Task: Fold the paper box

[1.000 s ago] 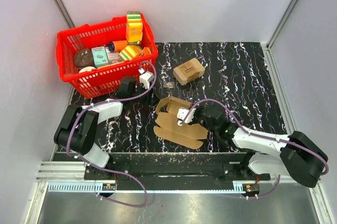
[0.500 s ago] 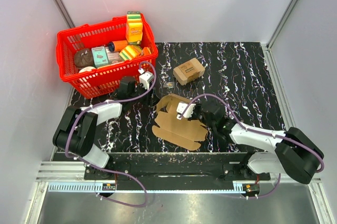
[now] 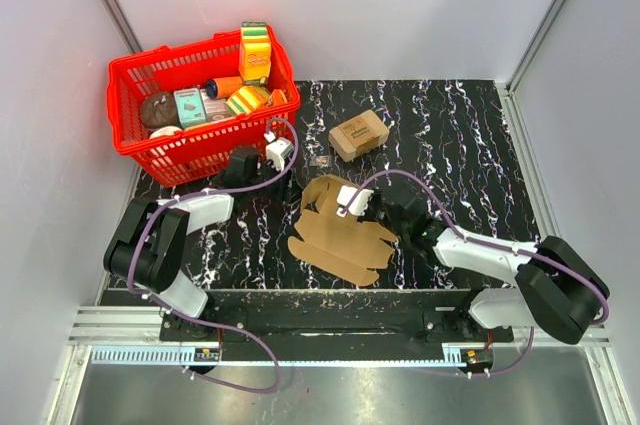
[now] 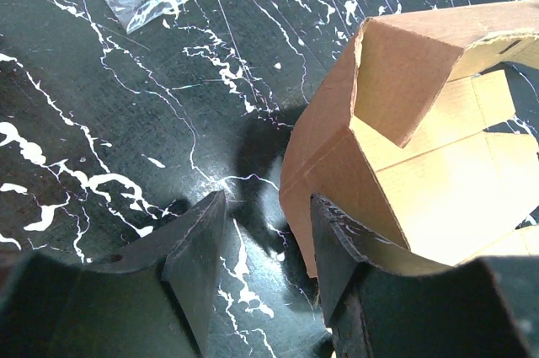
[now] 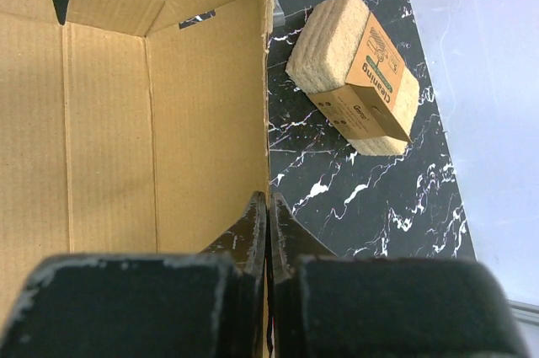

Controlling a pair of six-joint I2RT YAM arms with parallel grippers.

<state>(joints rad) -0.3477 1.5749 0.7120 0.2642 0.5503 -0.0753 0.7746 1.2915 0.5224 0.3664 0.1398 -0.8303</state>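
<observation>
your right pincer was clamped on the edge of a raised wall of the paper box, which lay part-folded on the worktop between the arms. to fold well, you'd likely swing that wall about its crease rather than drag the sheet. your left pincer stood half apart, holding nothing, just beside the box's left corner, placed to brace it. the printed cleaning pack sat near the far edge, the red basket further left; open room lay to the right.
</observation>
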